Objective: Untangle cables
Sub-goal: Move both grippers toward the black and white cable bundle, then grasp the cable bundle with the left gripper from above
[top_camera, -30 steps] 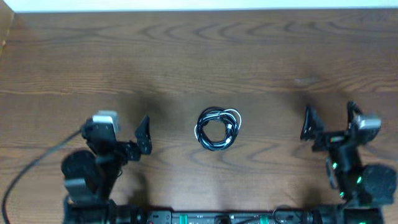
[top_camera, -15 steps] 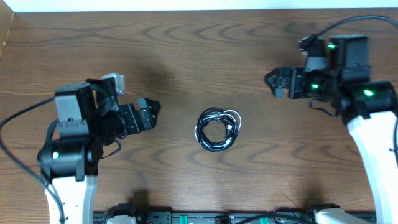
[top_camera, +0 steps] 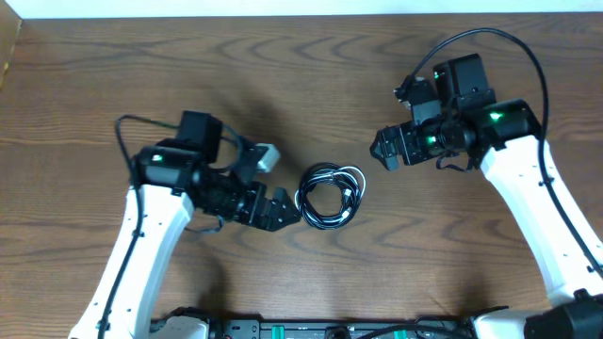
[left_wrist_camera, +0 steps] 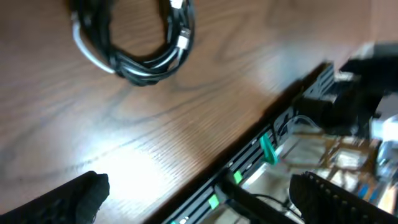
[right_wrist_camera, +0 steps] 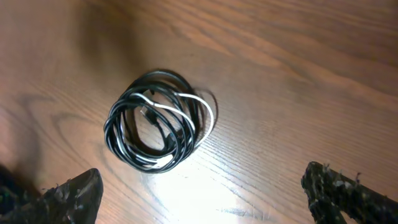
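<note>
The cables (top_camera: pixel 330 195) lie in one small round coil at the table's middle, black strands wound with a white one. The coil also shows in the left wrist view (left_wrist_camera: pixel 134 38) and the right wrist view (right_wrist_camera: pixel 158 121). My left gripper (top_camera: pixel 281 213) is open and empty, just left of the coil near its lower left edge. My right gripper (top_camera: pixel 386 151) is open and empty, up and to the right of the coil, apart from it. Both pairs of fingertips show wide apart in the wrist views (left_wrist_camera: pixel 199 196) (right_wrist_camera: pixel 208 193).
The wooden table (top_camera: pixel 301 85) reaches to a white strip at the back. A black rail with green lights (left_wrist_camera: pixel 249 168) runs along the front edge. Thick black arm wires (top_camera: pixel 132 122) (top_camera: pixel 509 42) loop by the left arm and the right arm.
Both arms have swung in from the front corners toward the coil. The left gripper has come right up to its left side; the right gripper has moved left and down toward it. The coil has not moved.
</note>
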